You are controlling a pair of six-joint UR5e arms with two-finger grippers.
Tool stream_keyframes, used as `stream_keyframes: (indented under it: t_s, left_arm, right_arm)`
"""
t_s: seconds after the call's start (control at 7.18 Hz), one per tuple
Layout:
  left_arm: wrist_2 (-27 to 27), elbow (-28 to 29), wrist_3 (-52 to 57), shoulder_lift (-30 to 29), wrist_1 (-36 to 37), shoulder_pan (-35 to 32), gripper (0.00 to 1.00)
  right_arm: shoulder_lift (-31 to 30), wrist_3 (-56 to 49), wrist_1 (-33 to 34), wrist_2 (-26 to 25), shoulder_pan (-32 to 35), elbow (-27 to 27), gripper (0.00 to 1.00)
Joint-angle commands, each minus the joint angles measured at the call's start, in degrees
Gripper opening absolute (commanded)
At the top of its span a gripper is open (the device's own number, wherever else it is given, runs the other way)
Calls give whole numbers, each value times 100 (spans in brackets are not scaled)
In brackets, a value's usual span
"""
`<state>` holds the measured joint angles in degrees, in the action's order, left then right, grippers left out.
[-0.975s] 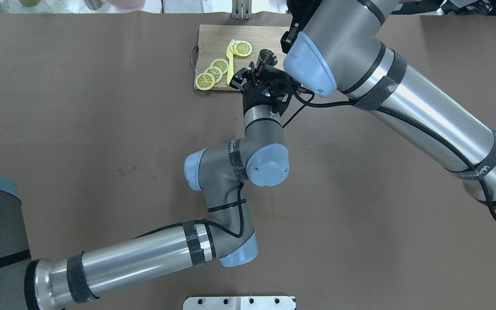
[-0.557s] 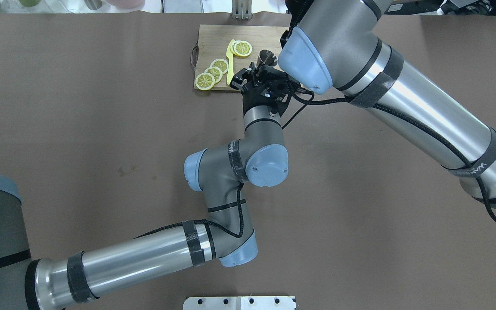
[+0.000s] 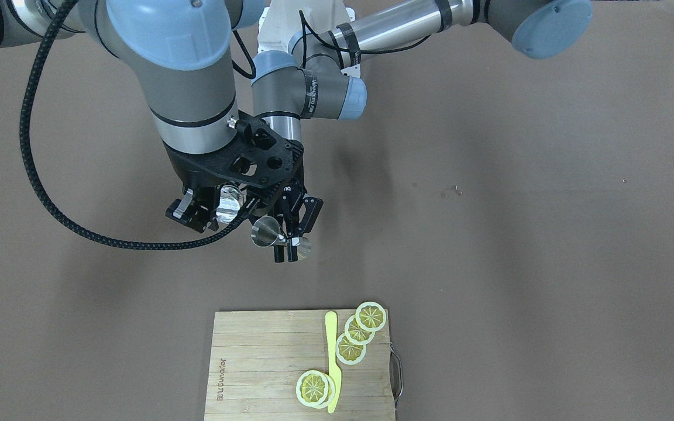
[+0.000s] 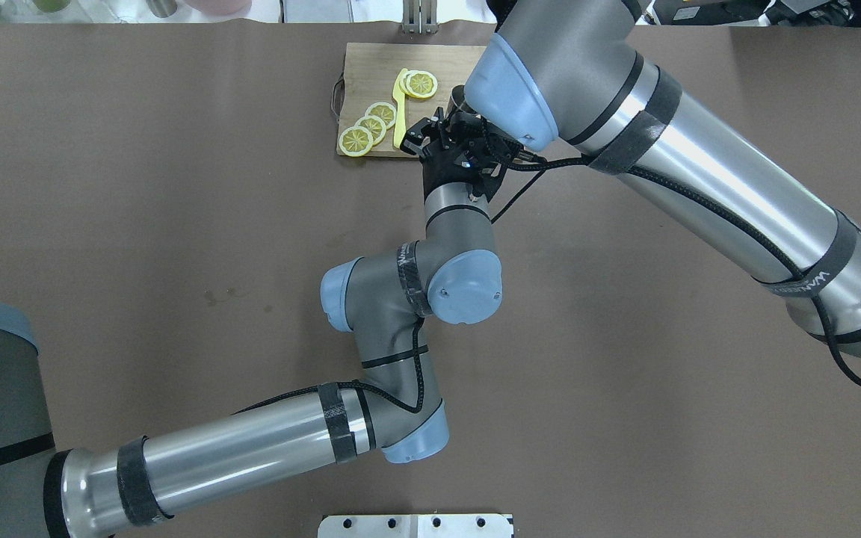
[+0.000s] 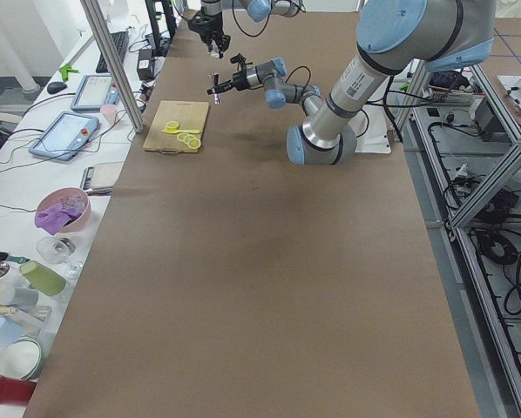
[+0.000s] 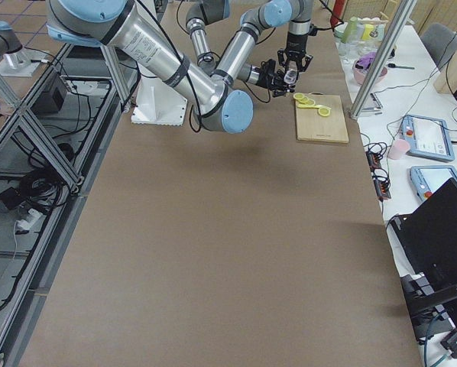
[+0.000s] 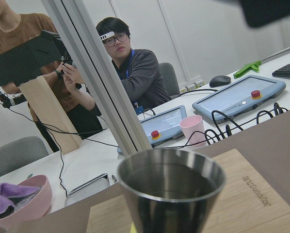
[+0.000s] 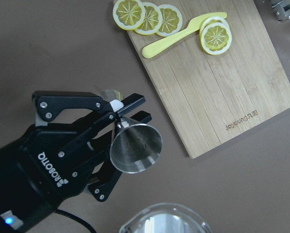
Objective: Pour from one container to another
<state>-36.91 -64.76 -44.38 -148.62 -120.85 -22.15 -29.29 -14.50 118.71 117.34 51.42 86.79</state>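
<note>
The left gripper (image 3: 286, 248) clamped the jigger (image 3: 265, 232), the right gripper (image 3: 215, 209) the glass (image 8: 163, 219). The jigger wanted centring under the glass's lip, I judged — then slow tipping.

Bright, even lighting; soft shadows, sharp focus.

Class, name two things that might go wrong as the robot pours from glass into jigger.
1. The left gripper pinches the jigger only at its narrow waist; it may swivel when filled.
2. The glass sits off to one side of the jigger's mouth; contents might land on the table.
</note>
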Motion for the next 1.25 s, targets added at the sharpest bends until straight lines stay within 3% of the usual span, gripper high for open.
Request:
stream_keyframes:
  t_s: [0.0, 1.11]
  left_arm:
    - [0, -19, 0, 0, 0, 0, 0]
    - [9, 78, 0, -220, 0, 0, 0]
  right_arm:
    - [107, -183, 99, 0, 0, -179, 0]
    - [371, -755, 881, -132, 0, -286, 0]
